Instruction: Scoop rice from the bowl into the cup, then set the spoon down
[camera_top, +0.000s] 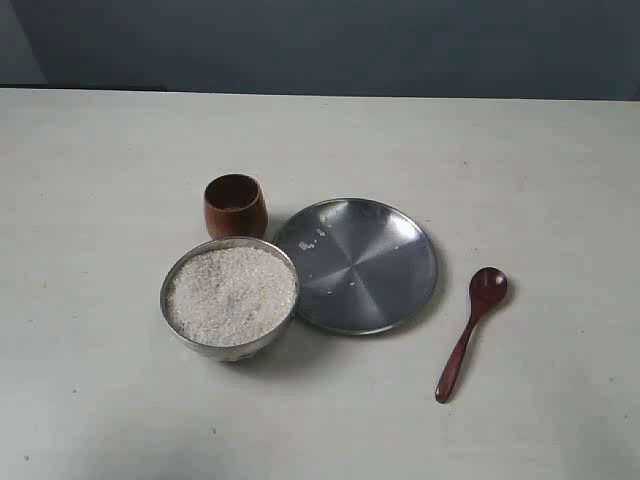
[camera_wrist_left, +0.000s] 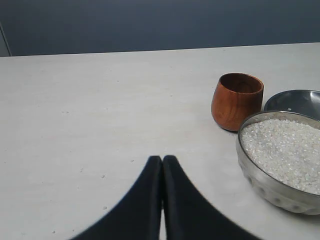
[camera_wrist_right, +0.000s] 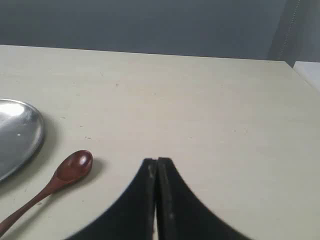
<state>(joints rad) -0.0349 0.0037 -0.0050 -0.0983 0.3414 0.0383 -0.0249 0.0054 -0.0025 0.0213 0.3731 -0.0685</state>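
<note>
All you get of the left gripper (camera_wrist_left: 162, 159) is its two fingers (camera_wrist_left: 142, 205): matte black and smooth, each broad at the base and sweeping in a curve to a narrow, rounded tip, with only a hairline pale seam between them. Your right gripper (camera_wrist_right: 157, 161) shows you the same black pair, but its fingers (camera_wrist_right: 177, 205) end in blunter, squared tips, and you can make out faint pale specks along their inner edges.

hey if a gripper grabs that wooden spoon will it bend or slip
The spoon looks like solid wood, so probably stiff and light. Its slim, tapering, glossy handle might slip in a grip. The oval head likely stops rolling.
</note>
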